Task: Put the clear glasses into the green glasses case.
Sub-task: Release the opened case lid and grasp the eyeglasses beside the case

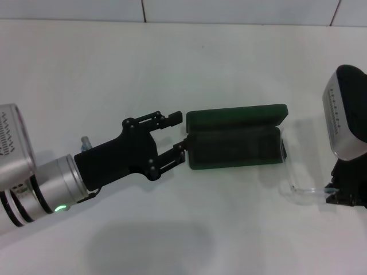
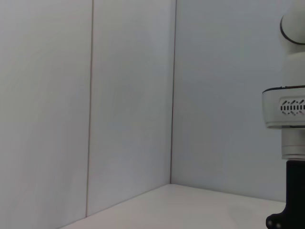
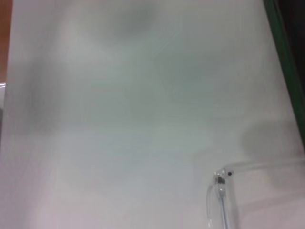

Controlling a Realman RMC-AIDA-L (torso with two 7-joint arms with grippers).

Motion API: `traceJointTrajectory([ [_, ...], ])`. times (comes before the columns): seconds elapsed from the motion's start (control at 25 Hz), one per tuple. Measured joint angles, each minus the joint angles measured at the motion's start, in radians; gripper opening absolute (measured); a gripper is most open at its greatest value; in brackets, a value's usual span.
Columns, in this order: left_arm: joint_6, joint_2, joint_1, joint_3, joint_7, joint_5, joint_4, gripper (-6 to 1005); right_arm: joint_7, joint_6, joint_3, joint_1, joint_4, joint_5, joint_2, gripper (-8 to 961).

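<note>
The green glasses case [image 1: 235, 137] lies open in the middle of the white table, its lid [image 1: 235, 116] folded back on the far side and its dark-lined base [image 1: 235, 150] nearer me. My left gripper [image 1: 178, 134] is open at the case's left end, one fingertip beside the lid and the other touching the base. The clear glasses [image 1: 289, 169] rest against the case's right end, with one arm reaching out to my right gripper [image 1: 338, 195] at the frame's right edge. The right wrist view shows the glasses' hinge [image 3: 219, 179] and the case's green rim [image 3: 282, 45].
The white table [image 1: 172, 63] runs back to a pale tiled wall [image 1: 229, 10]. The left wrist view shows only that wall [image 2: 128, 95], a table corner and my right arm [image 2: 291, 109]. An orange strip [image 3: 5, 38] borders the table in the right wrist view.
</note>
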Motion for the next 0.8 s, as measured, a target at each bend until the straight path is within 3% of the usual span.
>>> traceJointTrajectory([
  [0.28, 0.002, 0.001, 0.004, 0.0, 0.0, -0.006, 0.0, 515, 0.0, 0.0, 0.049, -0.005, -0.034, 0.013, 0.0, 124],
  [0.8, 0.002, 0.001, 0.004, 0.0, 0.0, -0.007, -0.003, 514, 0.057, 0.002, 0.05, -0.004, -0.026, 0.031, -0.001, 134],
])
